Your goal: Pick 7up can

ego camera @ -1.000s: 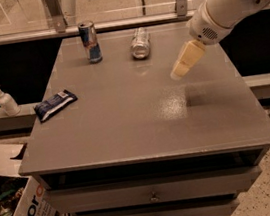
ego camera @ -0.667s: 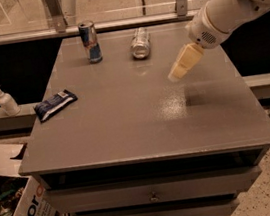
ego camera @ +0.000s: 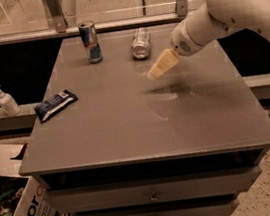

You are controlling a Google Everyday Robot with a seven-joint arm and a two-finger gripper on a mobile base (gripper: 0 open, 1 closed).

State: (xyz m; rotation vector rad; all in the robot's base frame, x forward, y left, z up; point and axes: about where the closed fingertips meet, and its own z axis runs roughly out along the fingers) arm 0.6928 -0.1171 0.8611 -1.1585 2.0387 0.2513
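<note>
The claw (ego camera: 160, 66), its opening impossible to tell, hovers just right of the 7up can (ego camera: 140, 43) lying sideways; a nudge could roll it.

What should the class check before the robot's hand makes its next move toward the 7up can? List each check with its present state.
1. 7up can in plain view, nothing covering it: ok.
2. Can standing upright: not ok, it lies on its side.
3. Hand at the can: not ok, it hovers over the table, apart from the can and nearer the camera.
4. Stretch between hand and can free of objects: ok.
5. Blue-and-silver can apart from the target: ok.
</note>
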